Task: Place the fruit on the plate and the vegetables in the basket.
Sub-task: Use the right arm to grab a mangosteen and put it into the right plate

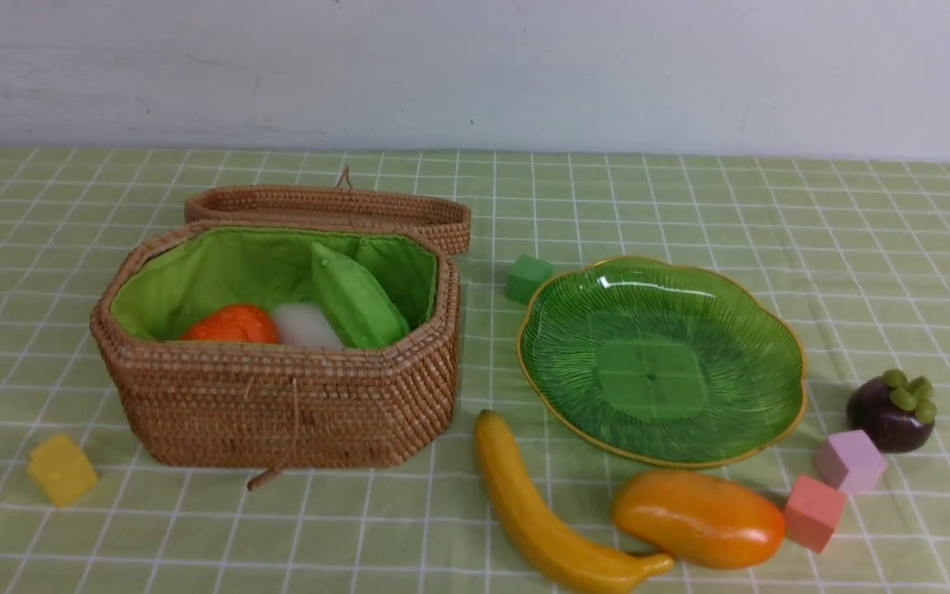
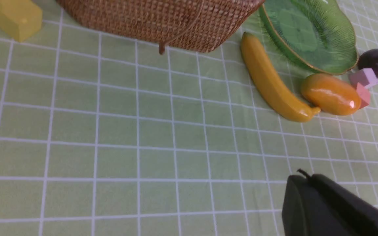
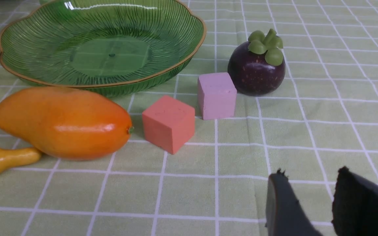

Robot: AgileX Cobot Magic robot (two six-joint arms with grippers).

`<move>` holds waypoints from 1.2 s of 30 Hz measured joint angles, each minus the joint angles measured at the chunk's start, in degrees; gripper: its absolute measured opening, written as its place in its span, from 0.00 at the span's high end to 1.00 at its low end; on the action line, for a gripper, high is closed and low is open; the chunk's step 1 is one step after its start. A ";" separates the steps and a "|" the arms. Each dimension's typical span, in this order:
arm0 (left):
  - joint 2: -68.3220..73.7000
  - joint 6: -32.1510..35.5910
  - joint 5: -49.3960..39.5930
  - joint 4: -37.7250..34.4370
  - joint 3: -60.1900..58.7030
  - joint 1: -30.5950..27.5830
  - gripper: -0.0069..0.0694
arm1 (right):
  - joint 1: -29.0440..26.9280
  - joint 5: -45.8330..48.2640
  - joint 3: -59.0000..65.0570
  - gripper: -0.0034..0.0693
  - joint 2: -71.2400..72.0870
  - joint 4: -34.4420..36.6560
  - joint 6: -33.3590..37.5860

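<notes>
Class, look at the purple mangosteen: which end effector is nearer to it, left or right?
Right. The right end effector has the mangosteen close ahead. The left end effector sits farther off, with the banana and mango lying between.

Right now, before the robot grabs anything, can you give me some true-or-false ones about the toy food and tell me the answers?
1. The plate is empty. True.
2. The banana lies in the basket. False: it lies on the cloth, beside the mango.
3. The mangosteen sits on the cloth next to the pink cube. True.
4. The basket's lid is shut. False: it lies open behind the basket, and the pumpkin, radish and gourd show inside.
5. The right gripper holds the mango. False: the gripper is open and empty, and the mango lies on the cloth.
</notes>
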State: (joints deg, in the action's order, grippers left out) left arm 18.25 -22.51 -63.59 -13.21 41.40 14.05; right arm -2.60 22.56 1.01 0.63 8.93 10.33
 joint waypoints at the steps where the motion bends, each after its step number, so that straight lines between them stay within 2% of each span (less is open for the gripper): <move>1: -0.13 0.00 0.00 0.00 -0.43 0.00 0.93 | 0.00 0.00 0.00 0.62 0.00 0.00 0.00; 14: -0.86 0.00 1.03 0.27 -1.98 0.00 0.93 | 0.00 0.00 0.00 0.62 0.00 0.00 0.00; 19: -0.86 0.00 4.92 6.80 -2.04 0.00 0.93 | 0.00 0.00 0.00 0.62 0.00 0.00 0.00; 23: -0.86 0.06 12.27 12.57 -4.08 0.00 0.93 | 0.00 0.00 0.00 0.62 0.00 0.00 0.00; 25: -1.74 1.19 19.10 14.67 -6.99 0.00 0.93 | 0.00 0.00 0.00 0.62 0.00 0.00 0.00; 30: -10.99 9.50 35.01 17.01 -21.25 0.00 0.93 | 0.00 0.00 0.00 0.62 0.00 0.00 0.00; 33: -14.79 13.08 39.05 17.01 -27.72 -1.08 0.93 | 0.00 0.00 0.00 0.62 0.00 0.00 0.00; 36: -18.41 14.33 39.86 16.56 -33.41 -5.61 0.93 | 0.00 0.00 0.00 0.62 0.00 0.00 0.00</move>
State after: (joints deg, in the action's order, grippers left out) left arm -0.16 -8.18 -23.73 3.34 7.99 8.44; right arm -2.60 22.56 1.01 0.63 8.93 10.33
